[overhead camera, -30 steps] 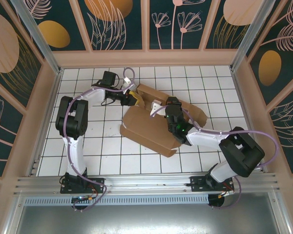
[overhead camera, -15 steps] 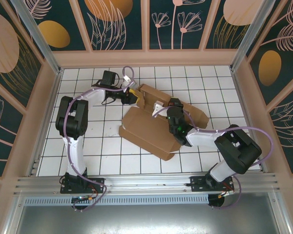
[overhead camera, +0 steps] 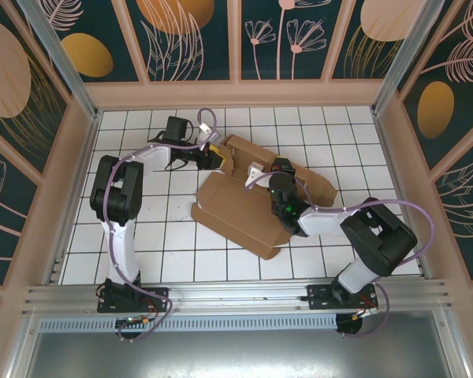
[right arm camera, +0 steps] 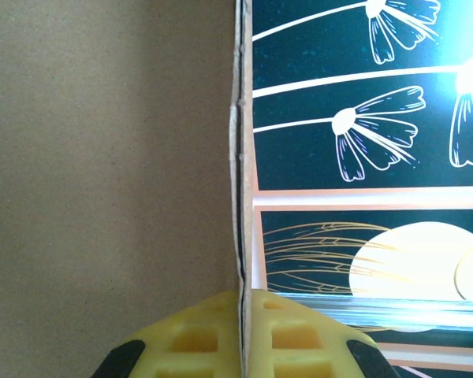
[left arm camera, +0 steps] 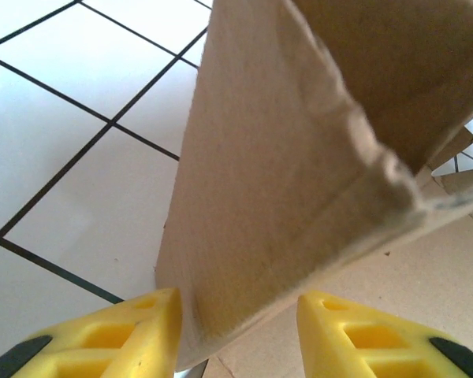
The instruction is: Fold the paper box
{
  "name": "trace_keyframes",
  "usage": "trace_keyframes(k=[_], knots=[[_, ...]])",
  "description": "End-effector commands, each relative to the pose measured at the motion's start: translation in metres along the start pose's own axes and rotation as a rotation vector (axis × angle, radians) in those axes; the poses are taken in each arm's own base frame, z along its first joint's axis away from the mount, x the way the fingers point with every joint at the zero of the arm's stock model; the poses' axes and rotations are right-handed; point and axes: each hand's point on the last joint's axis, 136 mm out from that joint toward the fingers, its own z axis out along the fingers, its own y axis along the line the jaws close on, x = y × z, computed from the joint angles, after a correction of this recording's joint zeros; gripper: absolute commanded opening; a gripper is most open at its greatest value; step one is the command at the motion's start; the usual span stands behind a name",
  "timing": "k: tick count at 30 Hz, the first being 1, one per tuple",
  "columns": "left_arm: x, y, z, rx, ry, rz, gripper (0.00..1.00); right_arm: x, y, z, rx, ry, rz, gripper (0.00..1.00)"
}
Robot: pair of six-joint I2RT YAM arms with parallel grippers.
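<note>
The two arms are bolted to the metal rail [overhead camera: 221, 293] along the near edge of the white tiled table [overhead camera: 142, 244]. The left arm [overhead camera: 114, 197] rises along the left side and bends rightward. The right arm [overhead camera: 378, 244] folds in from the right and reaches left toward the middle.

The paper box [overhead camera: 236, 209] lies near the middle of the table, angled, only partly folded. Its broad base panel is flat on the tiles, with its near corner pointing toward the rail. Flaps stand raised along its far and right sides.

The right gripper [right arm camera: 243, 303] is over the middle of the box, closed tight on a raised cardboard panel. In its wrist view the two yellow fingers [right arm camera: 197, 331] meet on the panel's thin edge. The edge runs straight up between them, with the brown face to the left and the patterned wall to the right.

Farther back, the left gripper [left arm camera: 236, 298] is at the box's far left corner. Its yellow fingers [left arm camera: 118, 335] stand partway apart on either side of an upright flap. The gap is much wider than the board is thick. The flap's lower edge sits close against the finger on the left of the wrist view and slants up toward the other. It is straddled loosely rather than clamped.

Beyond the box a few rows of bare tiles run to the back wall [overhead camera: 236, 39], dark teal panels with pale flower and orange disc motifs in wooden frames.
</note>
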Motion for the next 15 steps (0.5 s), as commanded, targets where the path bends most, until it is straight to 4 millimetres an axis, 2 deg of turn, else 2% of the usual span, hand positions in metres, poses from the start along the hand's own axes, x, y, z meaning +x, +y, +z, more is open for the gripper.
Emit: trace_keyframes(k=[1, 9, 15], knots=[[-0.011, -0.014, 0.000, 0.010, -0.030, 0.022, 0.41, -0.001, 0.022, 0.002, -0.055, -0.004, -0.037, 0.00], [-0.025, -0.020, 0.000, -0.025, -0.120, 0.036, 0.38, -0.003, 0.020, 0.005, -0.049, 0.001, -0.019, 0.00], [-0.031, -0.008, 0.002, -0.088, -0.149, 0.017, 0.39, -0.005, 0.019, 0.005, -0.048, 0.000, -0.011, 0.00]])
